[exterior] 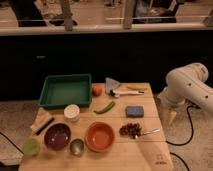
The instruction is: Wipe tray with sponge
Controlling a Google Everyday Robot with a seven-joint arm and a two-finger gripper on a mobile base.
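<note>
The green tray (65, 91) sits at the back left of the wooden table and looks empty inside. The blue-grey sponge (134, 111) lies flat on the table right of centre, well apart from the tray. My white arm (187, 85) comes in from the right, off the table's right edge. The gripper (171, 118) points down beside that edge, right of the sponge and higher than the table top. It holds nothing that I can see.
Between tray and sponge lie an orange fruit (97, 90), a folded grey-blue cloth (112, 84) and a green pepper (104, 107). Nearer the front are a white cup (72, 112), a purple bowl (57, 136), an orange bowl (100, 136), a brush block (42, 121) and a dark pile with a spoon (131, 130).
</note>
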